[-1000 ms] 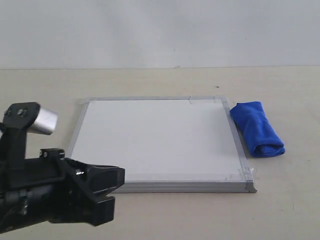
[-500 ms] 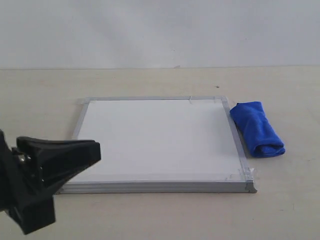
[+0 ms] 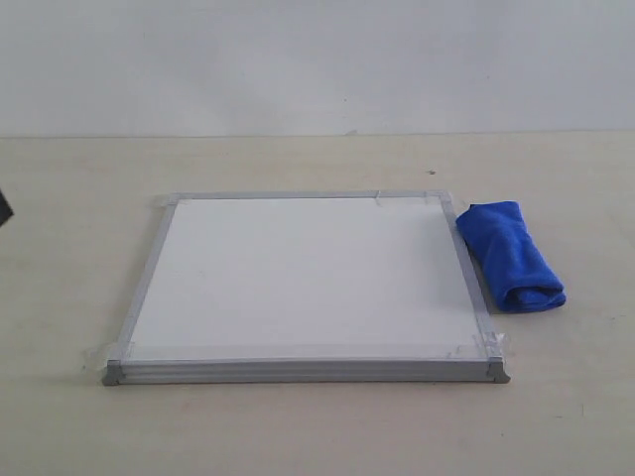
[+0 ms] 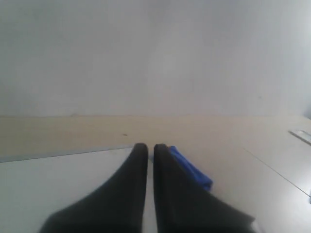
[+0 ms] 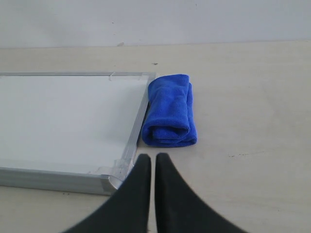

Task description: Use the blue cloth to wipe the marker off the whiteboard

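The whiteboard [image 3: 298,268] lies flat on the table, and no marker line shows on its white face. The rolled blue cloth [image 3: 509,255] lies on the table against the board's right edge, with nothing holding it. In the right wrist view my right gripper [image 5: 152,158] is shut and empty, just short of the cloth [image 5: 170,109] and beside the board's taped near corner [image 5: 114,172]. My left gripper [image 4: 150,147] is shut and empty up high, out to the left of the board [image 4: 48,184], and its finger half hides the cloth [image 4: 194,172]. Neither gripper shows in the exterior view.
The tan table [image 3: 317,436] runs back to a plain white wall [image 3: 317,59]. A dark sliver of the left arm [image 3: 3,210] sits at the exterior view's left edge. Clear tape bits stick out at the board's near corners [image 3: 493,342].
The left arm has pulled away to the left and out of the exterior view, uncovering the board's near left corner. Board and cloth have not moved.
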{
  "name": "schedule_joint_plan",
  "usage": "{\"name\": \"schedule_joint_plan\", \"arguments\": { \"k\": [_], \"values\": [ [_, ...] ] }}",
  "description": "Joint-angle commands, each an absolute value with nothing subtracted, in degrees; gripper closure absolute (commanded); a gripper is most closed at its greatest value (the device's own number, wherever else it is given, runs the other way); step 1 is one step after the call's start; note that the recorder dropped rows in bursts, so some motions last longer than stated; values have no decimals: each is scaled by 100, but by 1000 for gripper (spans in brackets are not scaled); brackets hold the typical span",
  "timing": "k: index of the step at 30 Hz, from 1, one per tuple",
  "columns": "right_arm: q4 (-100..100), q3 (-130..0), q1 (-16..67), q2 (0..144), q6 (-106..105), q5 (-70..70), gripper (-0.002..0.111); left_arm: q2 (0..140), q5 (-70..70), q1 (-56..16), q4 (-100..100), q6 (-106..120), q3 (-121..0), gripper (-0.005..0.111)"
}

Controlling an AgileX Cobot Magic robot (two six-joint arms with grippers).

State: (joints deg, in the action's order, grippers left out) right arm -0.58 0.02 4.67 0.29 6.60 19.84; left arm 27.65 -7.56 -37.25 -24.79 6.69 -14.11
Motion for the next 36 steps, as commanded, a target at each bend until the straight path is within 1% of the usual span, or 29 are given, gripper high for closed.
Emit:
{"name": "schedule_joint_plan", "arguments": {
  "k": [1, 3, 6, 12, 15, 22, 26, 32, 36],
  "values": [
    [-61, 0, 452, 0, 646, 1960, 108, 2086, -653, -2677, -2461, 798, -956, 102],
    [-61, 0, 452, 0, 646, 1960, 108, 1773, -653, -2250, -2461, 957, -754, 102],
    [-61, 0, 452, 0, 646, 1960, 108, 1360, -644, -1857, -2461, 1333, -501, 102],
    [-61, 0, 452, 0, 646, 1960, 108, 512, -644, -1450, -2461, 1652, -31, 102],
    [-61, 0, 452, 0, 646, 1960, 108, 160, -631, -1155, -2461, 1652, 0, 102],
    [-61, 0, 452, 0, 646, 1960, 108, 0, 172, -488, -2451, 1782, 0, 102],
    [-61, 0, 452, 0, 646, 1960, 108, 0, 568, -311, -2437, 2037, 0, 102],
    [-61, 0, 452, 0, 646, 1960, 108, 0, 1041, -299, -2447, 2146, 0, 102],
    [-61, 0, 452, 0, 646, 1960, 108, 0, 1291, -299, -2457, 1779, 0, 102]
  ]
}}
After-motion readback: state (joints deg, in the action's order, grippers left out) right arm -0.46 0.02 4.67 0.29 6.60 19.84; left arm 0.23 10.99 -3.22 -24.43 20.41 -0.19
